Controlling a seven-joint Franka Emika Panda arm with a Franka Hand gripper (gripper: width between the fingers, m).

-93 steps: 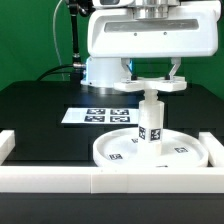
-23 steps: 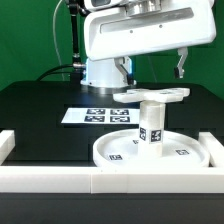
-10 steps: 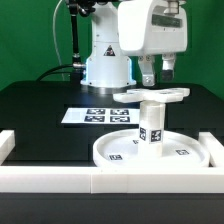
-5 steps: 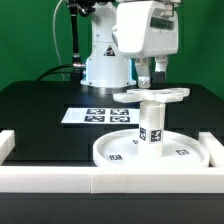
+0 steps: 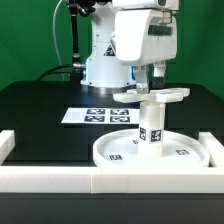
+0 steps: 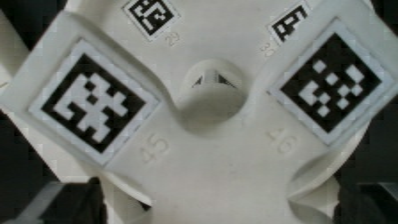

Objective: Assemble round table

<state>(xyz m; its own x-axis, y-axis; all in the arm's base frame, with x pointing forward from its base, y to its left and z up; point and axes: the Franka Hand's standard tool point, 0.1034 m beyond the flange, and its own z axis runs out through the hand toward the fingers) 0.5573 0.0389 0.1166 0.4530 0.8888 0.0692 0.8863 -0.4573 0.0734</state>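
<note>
Round disc (image 5: 186,144): white, rimmed, tagged, lying flat. The short post (image 5: 149,126) stands upright at the disc's centre. The cross-shaped piece (image 5: 152,96) sits on top of the post, and its tagged arms fill the wrist view. The gripper (image 5: 152,80) hangs just above the cross with its fingers spread, holding nothing. The table (image 5: 40,110) is black, with a green backdrop. The marker board (image 5: 98,116) lies beyond the disc. The border rail (image 5: 60,178) runs close along the disc's near side. There is bare tabletop to the exterior view's left of the disc.

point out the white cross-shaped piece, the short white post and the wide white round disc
white plastic cross-shaped piece (image 5: 148,97): exterior view, its middle, above the post
short white cylindrical post (image 5: 150,125): exterior view, its tagged side
wide white rimmed round disc (image 5: 122,141): exterior view, bare floor inside the rim
</note>
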